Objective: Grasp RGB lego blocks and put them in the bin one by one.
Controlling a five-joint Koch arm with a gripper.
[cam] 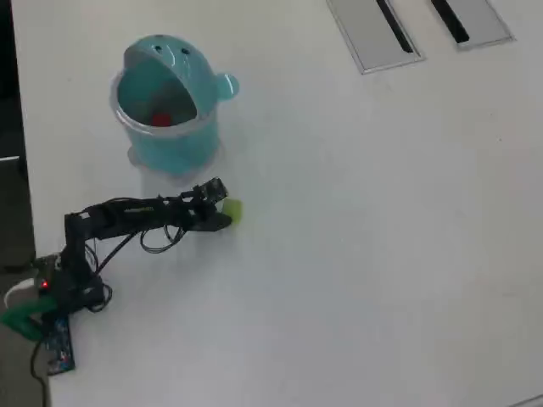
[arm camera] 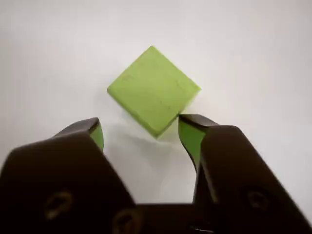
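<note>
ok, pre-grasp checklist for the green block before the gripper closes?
1. Gripper open: ok, jaws partly open.
2. Green block between the jaws: not ok, it lies just beyond the tips, near the right one in the wrist view.
3. Block square to the jaws: not ok, a corner points at the gripper.
4. Block free of clutter: ok, bare table around it.
5. Bin open: ok, lid up, a red block inside.
6. Blue block's place: cannot tell, not in either view.

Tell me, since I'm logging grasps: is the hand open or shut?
Open: the hand shows a clear gap between its tips, the yellow-green block just beyond, ungripped.
</note>
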